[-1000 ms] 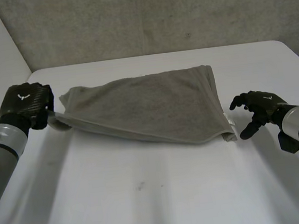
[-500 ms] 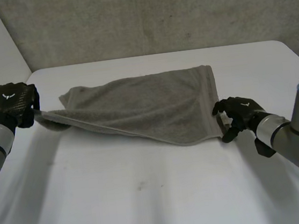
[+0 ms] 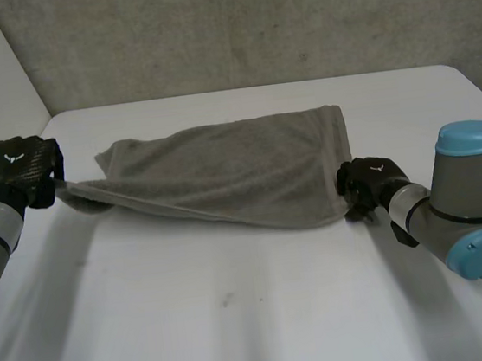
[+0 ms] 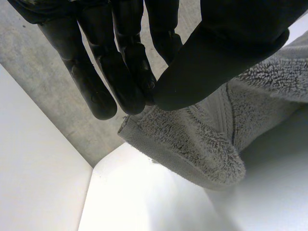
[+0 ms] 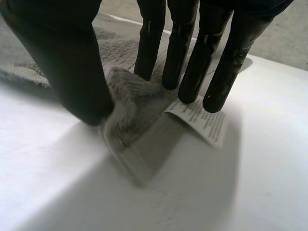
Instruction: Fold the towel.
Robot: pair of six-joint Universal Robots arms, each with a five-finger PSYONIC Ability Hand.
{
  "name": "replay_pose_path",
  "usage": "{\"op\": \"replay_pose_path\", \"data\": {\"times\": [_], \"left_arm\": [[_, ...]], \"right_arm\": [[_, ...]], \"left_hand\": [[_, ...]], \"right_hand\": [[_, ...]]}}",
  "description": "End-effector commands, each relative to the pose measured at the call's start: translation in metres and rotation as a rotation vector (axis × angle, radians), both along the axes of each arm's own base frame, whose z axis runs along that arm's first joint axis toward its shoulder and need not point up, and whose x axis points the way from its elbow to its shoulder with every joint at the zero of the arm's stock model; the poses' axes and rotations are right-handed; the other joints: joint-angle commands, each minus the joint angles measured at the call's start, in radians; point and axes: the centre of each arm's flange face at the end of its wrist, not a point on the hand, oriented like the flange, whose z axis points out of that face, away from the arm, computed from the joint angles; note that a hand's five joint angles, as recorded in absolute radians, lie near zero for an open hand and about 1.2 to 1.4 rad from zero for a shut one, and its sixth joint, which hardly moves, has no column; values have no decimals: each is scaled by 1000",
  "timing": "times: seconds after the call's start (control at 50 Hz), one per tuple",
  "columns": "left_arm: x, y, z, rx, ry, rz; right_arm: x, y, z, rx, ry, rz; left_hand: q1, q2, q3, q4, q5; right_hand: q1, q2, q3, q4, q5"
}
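Watching from my station, I saw the towel [image 3: 223, 174] spread across the far middle of the white tabletop [image 3: 239, 320], apparently doubled over, its left end raised a little. The left hand [image 3: 18, 171] pinched that corner between thumb and fingers [image 4: 125, 82], with the pile bunched under them. The right hand [image 3: 365, 185] sat at the near right corner, its thumb and straight fingers [image 5: 192, 62] closing around a ridge of cloth beside the care label [image 5: 204, 122]. I judged the cloth soft, light and limp (thick terry, hardly slippery), so it would sag between grips. The hemmed corners looked the best places to hold.
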Motion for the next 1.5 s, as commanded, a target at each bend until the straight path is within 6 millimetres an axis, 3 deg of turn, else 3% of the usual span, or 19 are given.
{"op": "replay_pose_path", "data": {"times": [0.02, 0.12, 0.14, 0.16, 0.18, 0.2, 0.22, 0.26, 0.32, 0.44, 0.52, 0.64, 0.76, 0.88, 0.98, 1.12, 1.16, 1.32, 1.5], "left_arm": [[0, 0, -1, 3, 0, 1], [-2, 3, -3, 10, -3, -8], [-4, 5, -4, 18, -4, -13], [-4, 5, -4, 18, -4, -13], [-5, 7, -6, 28, -6, -18], [-7, 9, -8, 35, -7, -26], [-7, 10, -8, 36, -7, -26], [-16, 19, -10, 60, -17, -69], [-22, 28, -13, 93, -23, -96], [-24, 66, -9, 257, -77, -139], [-18, 96, -12, 408, -222, -177], [-10, 132, -6, 531, -358, -233], [-10, 136, 2, 490, -370, -234], [-16, 119, 9, 390, -367, -236], [-30, 92, 0, 311, -366, -270], [-71, 34, -8, 141, -374, -328], [-82, 8, -16, 105, -371, -326], [-109, -44, -42, 48, -367, -312], [-122, -79, -61, -4, -361, -301]], "right_arm": [[1, -17, 0, -53, 35, -26], [-3, -29, 21, -137, 40, -61], [-4, -30, 41, -190, 28, -63], [-4, -30, 42, -190, 28, -63], [-4, -29, 64, -247, 23, -57], [-4, -26, 84, -299, 33, -46], [-4, -26, 84, -300, 33, -46], [-5, -13, 111, -380, 132, 13], [-11, 6, 121, -391, 326, 110], [-44, 29, 116, -267, 652, 218], [-74, 59, 104, -26, 820, 357], [-100, 87, 109, 165, 843, 434], [-105, 88, 115, 154, 843, 419], [-103, 74, 122, 72, 854, 379], [-101, 46, 107, 4, 850, 318], [-68, 9, 84, -124, 853, 233], [-62, -7, 76, -188, 874, 176], [-49, -39, 57, -351, 879, 98], [-47, -55, 39, -357, 914, 35]], "left_hand": [[189, 178, 179, 178, 180], [189, 178, 179, 178, 180], [189, 178, 179, 178, 180], [189, 178, 179, 178, 180], [189, 178, 179, 178, 180], [189, 178, 179, 178, 180], [189, 178, 179, 178, 180], [189, 178, 179, 178, 180], [189, 178, 179, 178, 180], [189, 178, 179, 178, 180], [189, 178, 179, 178, 180], [189, 178, 179, 178, 180], [189, 178, 179, 178, 180], [189, 178, 179, 178, 180], [189, 178, 179, 178, 180], [189, 178, 179, 178, 180], [189, 178, 179, 178, 180], [189, 178, 179, 178, 180], [189, 178, 179, 178, 180]], "right_hand": [[619, 500, 502, 503, 538], [711, 592, 594, 595, 630], [711, 592, 594, 595, 630], [711, 592, 594, 595, 630], [711, 592, 594, 595, 630], [711, 592, 594, 595, 630], [711, 592, 594, 595, 630], [711, 592, 594, 595, 630], [711, 592, 594, 595, 630], [711, 592, 594, 595, 630], [711, 592, 594, 595, 630], [711, 592, 594, 595, 630], [711, 592, 594, 595, 630], [711, 592, 594, 595, 630], [711, 592, 594, 595, 630], [711, 592, 594, 595, 630], [711, 592, 594, 595, 630], [711, 592, 594, 595, 630], [711, 592, 594, 595, 630]]}}
